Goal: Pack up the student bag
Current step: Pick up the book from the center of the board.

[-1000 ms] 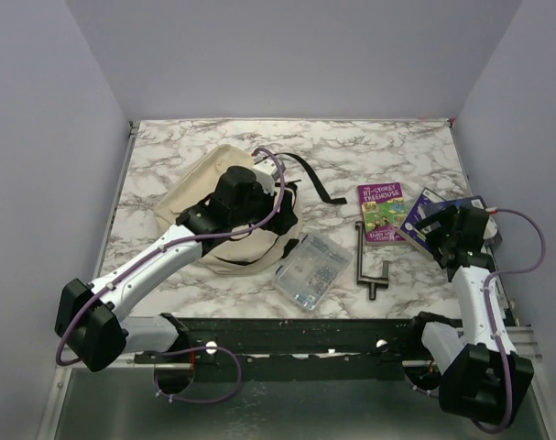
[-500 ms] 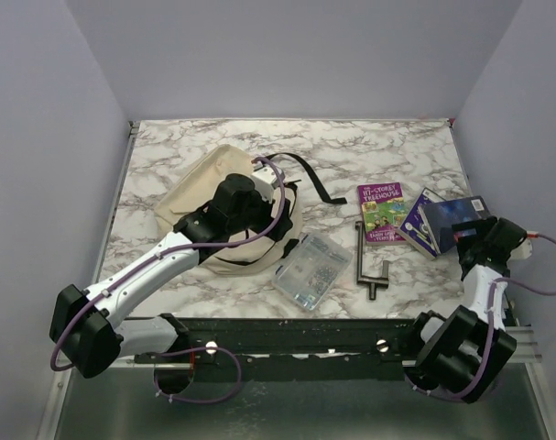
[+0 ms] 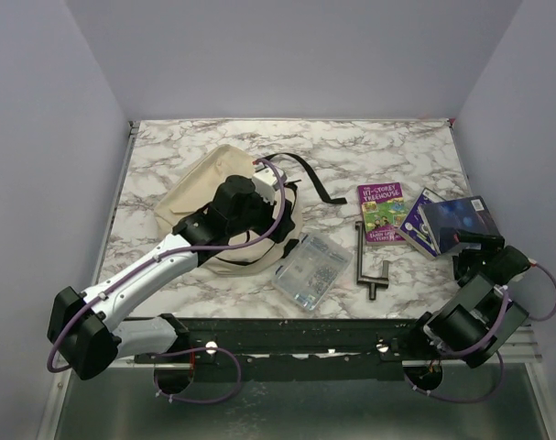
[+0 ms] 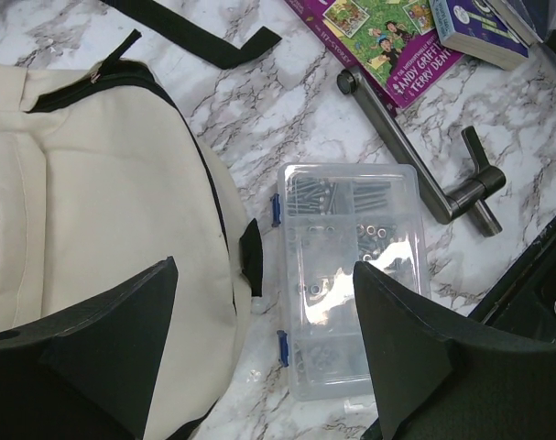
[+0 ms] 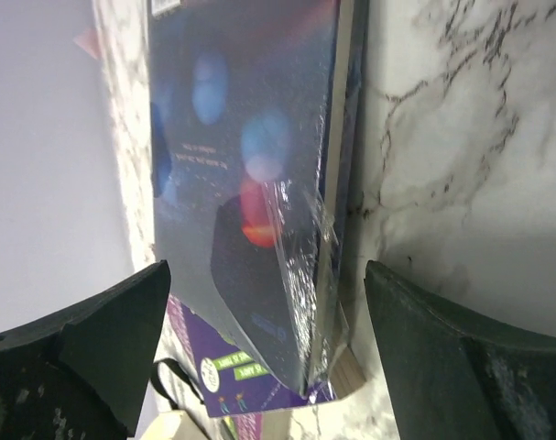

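The student bag (image 3: pixel 200 188) is a cream backpack with black straps, lying at the left middle of the table. My left gripper (image 3: pixel 268 225) hovers over its right edge, open and empty. In the left wrist view the bag (image 4: pixel 85 202) fills the left side, and my left gripper (image 4: pixel 264 275) frames its edge and a clear plastic box (image 4: pixel 351 275). My right gripper (image 3: pixel 472 247) is low at the right edge, open and empty. In the right wrist view my right gripper (image 5: pixel 268 275) faces a dark blue wrapped box (image 5: pixel 250 183), apart from it.
A clear box of screws (image 3: pixel 311 269) lies right of the bag. A black T-handle tool (image 3: pixel 369 261) lies beside it. A purple book (image 3: pixel 384 211) and a second book (image 3: pixel 417 222) lie further right, with the dark blue box (image 3: pixel 456 218) leaning on them.
My right arm has moved slightly right and lower, beside the dark blue box. My left arm has stayed still over the bag.
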`<state>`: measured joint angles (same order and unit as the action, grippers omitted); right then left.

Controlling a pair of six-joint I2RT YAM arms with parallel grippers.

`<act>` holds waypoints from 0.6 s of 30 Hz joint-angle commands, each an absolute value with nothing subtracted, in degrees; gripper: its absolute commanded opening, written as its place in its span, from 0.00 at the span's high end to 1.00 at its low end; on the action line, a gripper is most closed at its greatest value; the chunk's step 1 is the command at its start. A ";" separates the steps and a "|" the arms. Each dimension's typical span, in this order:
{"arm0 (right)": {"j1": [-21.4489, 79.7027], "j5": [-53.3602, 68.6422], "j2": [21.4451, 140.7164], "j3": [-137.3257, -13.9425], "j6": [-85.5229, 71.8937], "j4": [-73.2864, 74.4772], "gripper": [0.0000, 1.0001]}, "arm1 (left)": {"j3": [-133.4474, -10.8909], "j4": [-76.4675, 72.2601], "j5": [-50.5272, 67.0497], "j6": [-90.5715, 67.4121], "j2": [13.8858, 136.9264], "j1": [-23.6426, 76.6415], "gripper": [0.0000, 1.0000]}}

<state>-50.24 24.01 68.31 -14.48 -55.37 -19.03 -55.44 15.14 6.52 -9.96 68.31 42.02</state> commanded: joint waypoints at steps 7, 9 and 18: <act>-52.65 30.60 81.07 -11.32 -65.90 -42.23 0.16 | -54.66 14.15 5.10 -8.10 65.04 42.19 0.21; -52.80 31.11 82.53 -11.24 -66.48 -43.93 0.20 | -54.58 14.21 4.84 -7.86 64.82 42.25 0.20; -53.76 33.51 87.99 -9.71 -68.97 -52.60 0.46 | -54.58 14.15 4.77 -7.75 64.51 42.23 0.20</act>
